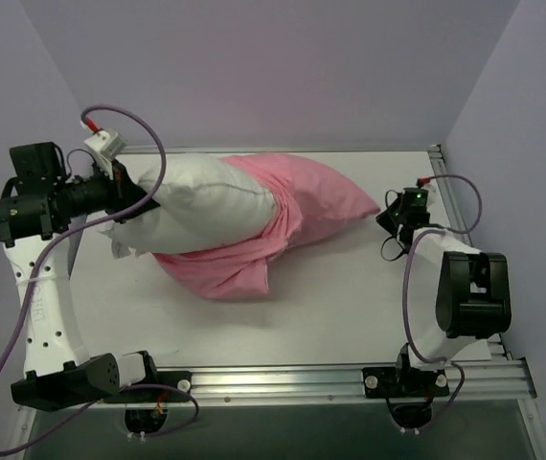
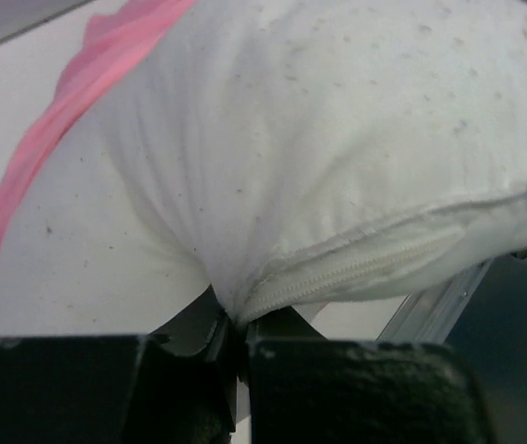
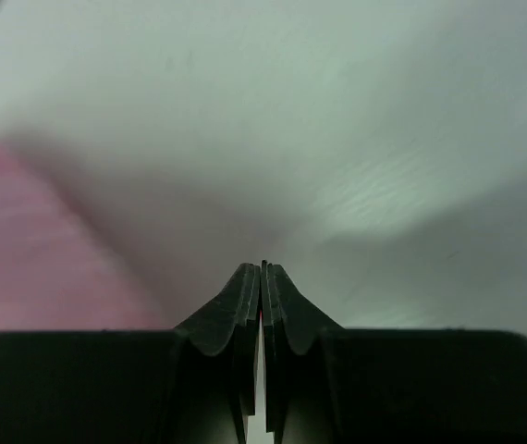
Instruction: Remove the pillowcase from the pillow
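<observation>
left jaws: pressed together on the pillow (image 2: 337, 139), pinching a fold of white fabric at the seam just beside its zipper (image 2: 356, 268).
why that grip: the seam is a firm edge of the cushion, so a pinch there should anchor the pillow while the cover is drawn the other way.
pillow: lies across the far half of the surface (image 1: 350, 297), its bare white left end at the left arm (image 1: 48, 287) and raised high off the surface. its right part is hidden inside the cover.
pillowcase: the pillowcase (image 1: 302, 196) is bunched over the pillow's right half. a loose flap sags onto the surface in front, and its closed corner points right, toward the right arm (image 1: 465, 297).
right jaws: nearly closed, with a thin reddish line visible between them in the wrist view. they sit low over the surface just beside the pink corner, and pink cloth shows only at the left edge of that view, apart from the tips.
progress, as a judgement: about half the pillow is uncovered, so the job is partway done.
next move calls for: the right jaws to spread and take the pink corner, then pull rightward against the left hold.
risk: a pinch that catches white fabric along with pink would drag the pillow instead of stripping it.
</observation>
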Tool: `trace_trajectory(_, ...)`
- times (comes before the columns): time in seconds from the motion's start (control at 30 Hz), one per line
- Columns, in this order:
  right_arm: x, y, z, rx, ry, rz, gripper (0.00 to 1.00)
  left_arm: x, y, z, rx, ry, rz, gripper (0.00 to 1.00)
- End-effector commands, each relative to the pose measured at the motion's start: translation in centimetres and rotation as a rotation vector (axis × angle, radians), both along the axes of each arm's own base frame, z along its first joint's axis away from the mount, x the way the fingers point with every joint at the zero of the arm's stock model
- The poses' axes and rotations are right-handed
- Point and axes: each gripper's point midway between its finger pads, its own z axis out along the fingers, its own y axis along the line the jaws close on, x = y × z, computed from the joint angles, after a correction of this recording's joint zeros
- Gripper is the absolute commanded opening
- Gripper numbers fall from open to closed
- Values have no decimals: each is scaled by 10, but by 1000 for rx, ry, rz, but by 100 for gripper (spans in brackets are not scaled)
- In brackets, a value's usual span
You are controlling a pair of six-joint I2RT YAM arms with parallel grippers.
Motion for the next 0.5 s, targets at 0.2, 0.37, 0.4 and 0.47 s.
trace_trajectory(0.2, -44, 85, 58, -82, -116, 225, 0, -4, -37, -81, 251, -110, -250, 2)
trace_trajectory(0.37, -57, 59, 106, -247, -115, 208, 23, -41, -20, -140, 470, -139, -490, 2)
trace_trajectory(0.4, -64, 56, 108, -267, -89, 213, 26, -50, -14, -159, 507, -107, -522, 2)
trace_trajectory(0.47, -66, 54, 137, -303, -130, 223, 37, -64, 4, -182, 644, -99, -590, 2)
